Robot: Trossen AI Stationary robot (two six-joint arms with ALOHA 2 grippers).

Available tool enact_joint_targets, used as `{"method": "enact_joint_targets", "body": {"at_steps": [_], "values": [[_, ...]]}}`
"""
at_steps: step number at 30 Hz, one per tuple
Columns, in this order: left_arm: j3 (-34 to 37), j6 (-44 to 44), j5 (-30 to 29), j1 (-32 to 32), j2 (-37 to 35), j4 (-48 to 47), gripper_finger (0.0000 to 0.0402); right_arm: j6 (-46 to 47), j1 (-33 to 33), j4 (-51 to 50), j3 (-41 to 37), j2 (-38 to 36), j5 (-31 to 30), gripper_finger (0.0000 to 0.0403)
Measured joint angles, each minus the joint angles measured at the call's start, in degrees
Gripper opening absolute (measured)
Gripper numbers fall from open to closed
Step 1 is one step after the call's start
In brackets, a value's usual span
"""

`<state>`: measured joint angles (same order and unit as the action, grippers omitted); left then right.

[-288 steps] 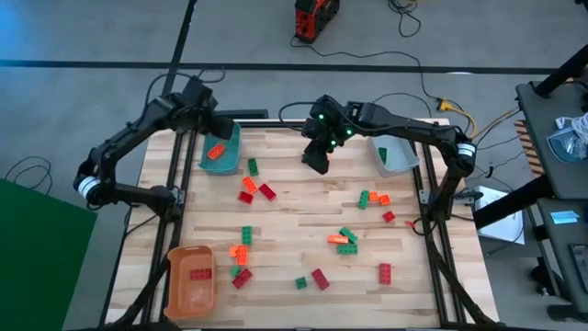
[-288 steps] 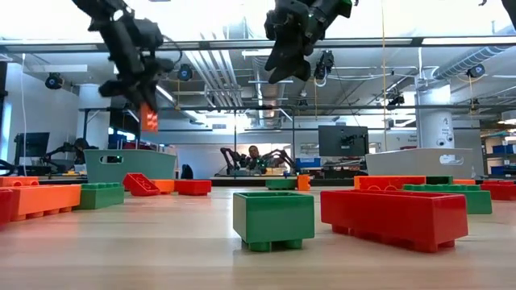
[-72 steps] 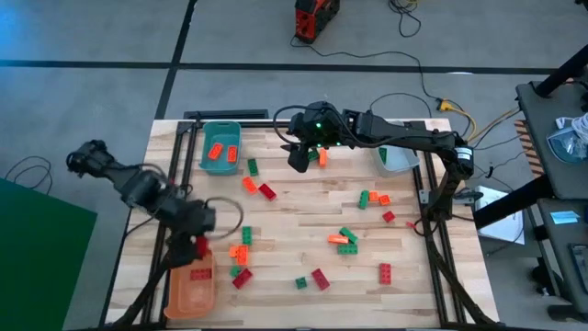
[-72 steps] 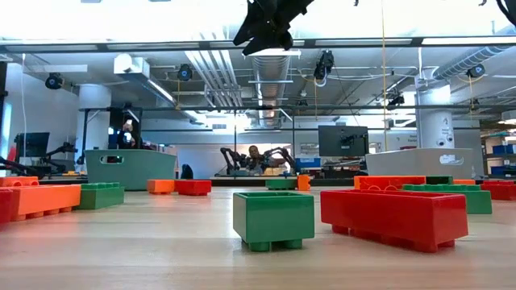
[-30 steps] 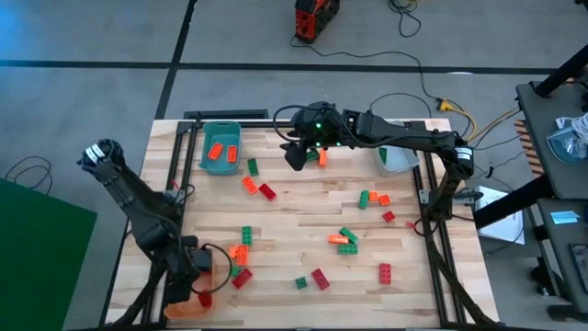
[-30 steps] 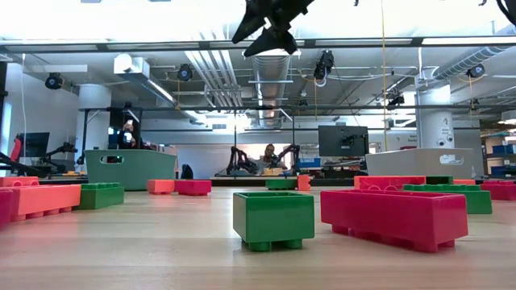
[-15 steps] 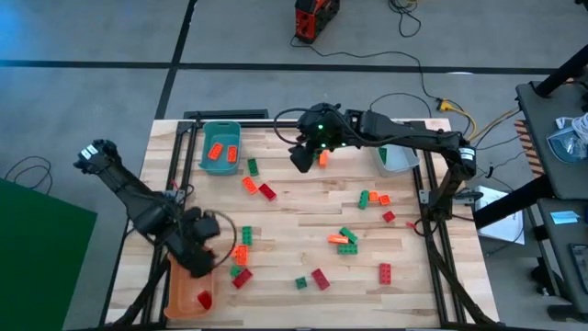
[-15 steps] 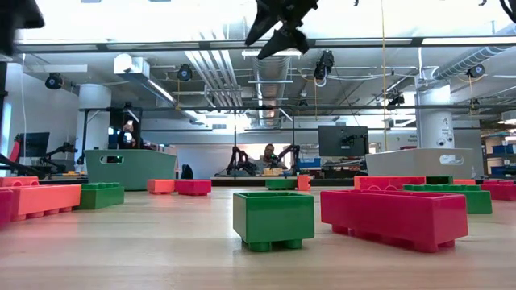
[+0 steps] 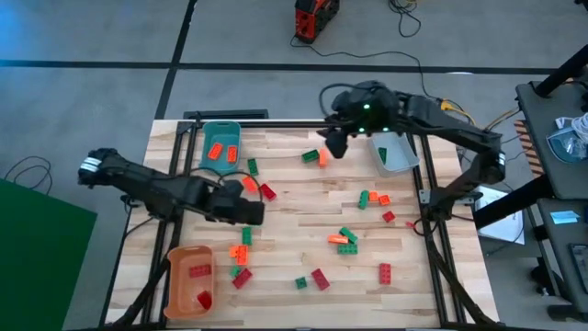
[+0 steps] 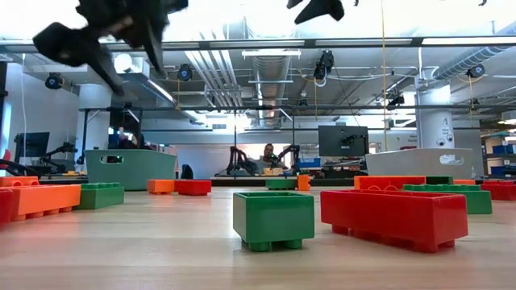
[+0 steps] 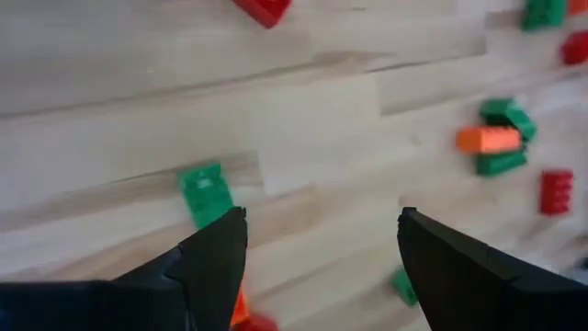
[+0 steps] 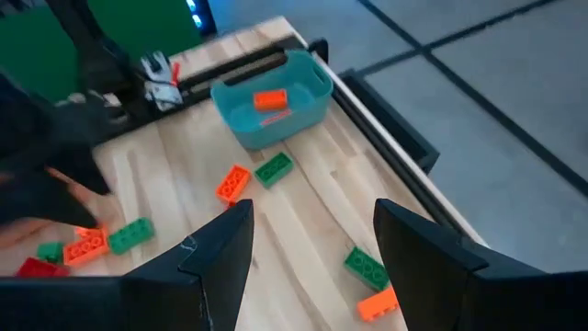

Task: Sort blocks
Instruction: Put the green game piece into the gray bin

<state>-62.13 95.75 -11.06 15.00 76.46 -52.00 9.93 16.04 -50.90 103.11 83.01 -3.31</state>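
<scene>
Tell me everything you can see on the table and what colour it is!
wooden slatted table: one, pale wood, middle of the high view.
teal rectangular plastic bin: one, far left corner, holding two orange blocks.
orange rectangular plastic bin: one, near left corner, holding two red blocks.
grey rectangular plastic bin: one, far right edge, with one green block inside.
loose studded plastic toy blocks: about twenty, red, orange and green, scattered over the table.
left gripper: one, dark, open and empty, above the table's left half.
right gripper: one, dark, open and empty, above the far edge near the grey bin.
</scene>
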Motion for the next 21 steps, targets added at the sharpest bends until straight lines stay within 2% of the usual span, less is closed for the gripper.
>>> {"method": "enact_joint_targets", "body": {"at_steps": [6, 15, 21], "values": [[0.04, 3.92, 4.80, 0.32, 8.22, -4.09, 0.0265, -1.45, 0.12, 0.16, 0.00, -2.65, 0.06, 0.0217], [0.04, 4.19, 7.48, 0.17, 16.78, -2.54, 0.0279, -3.90, 0.12, -0.24, -0.22, -1.27, 0.26, 0.0217], [1.14, 3.71, 7.59, 0.16, 21.15, 2.90, 0.0279, -5.25, 0.12, -2.01, -0.26, -0.49, 0.30, 0.0215]]}}
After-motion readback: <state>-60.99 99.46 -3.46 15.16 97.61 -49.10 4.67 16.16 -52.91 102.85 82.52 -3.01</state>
